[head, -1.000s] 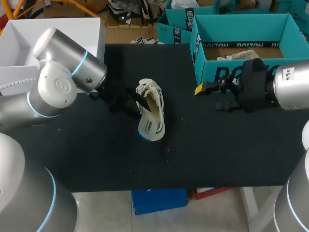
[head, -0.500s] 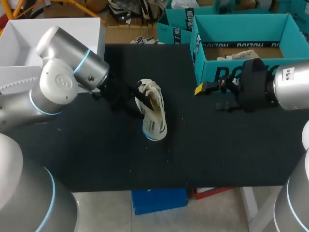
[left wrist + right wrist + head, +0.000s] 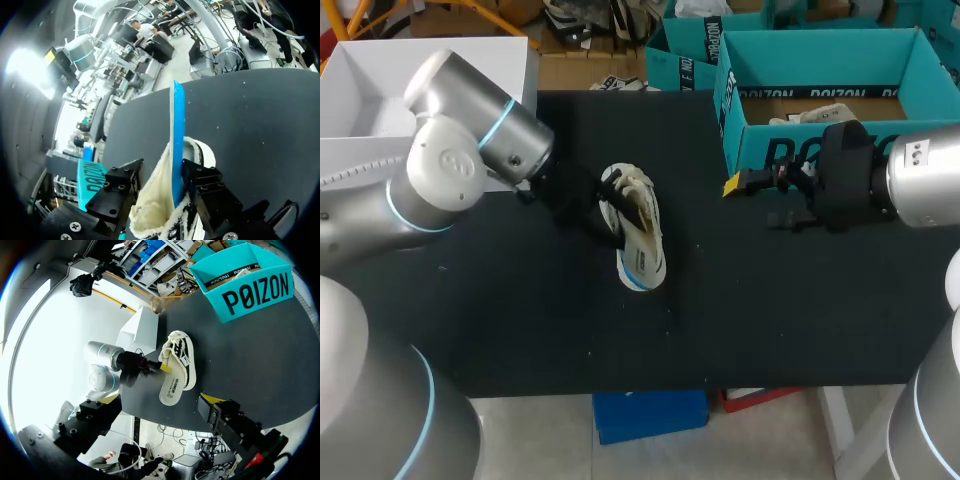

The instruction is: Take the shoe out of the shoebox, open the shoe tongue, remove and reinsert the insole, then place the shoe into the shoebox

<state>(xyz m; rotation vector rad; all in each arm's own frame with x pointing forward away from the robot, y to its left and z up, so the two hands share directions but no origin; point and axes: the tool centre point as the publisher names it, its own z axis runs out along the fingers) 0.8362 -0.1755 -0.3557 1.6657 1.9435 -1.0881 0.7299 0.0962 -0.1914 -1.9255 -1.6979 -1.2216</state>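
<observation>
Left gripper (image 3: 160,176) astride shoe (image 3: 176,125) insole

My left gripper (image 3: 612,212) has edged to the right, and the shoe (image 3: 642,255) has swung slightly that way too.

Shoe (image 3: 638,235) sits mid-surface (image 3: 520,320), upright, its insole btwn L jaws, which come in from its left. Shoebox (image 3: 760,150) at rear R of surface, w/ 2nd shoe (image 3: 810,115) inside. R jaws just in front of shoebox, right of shoe & well apart from it.
</observation>
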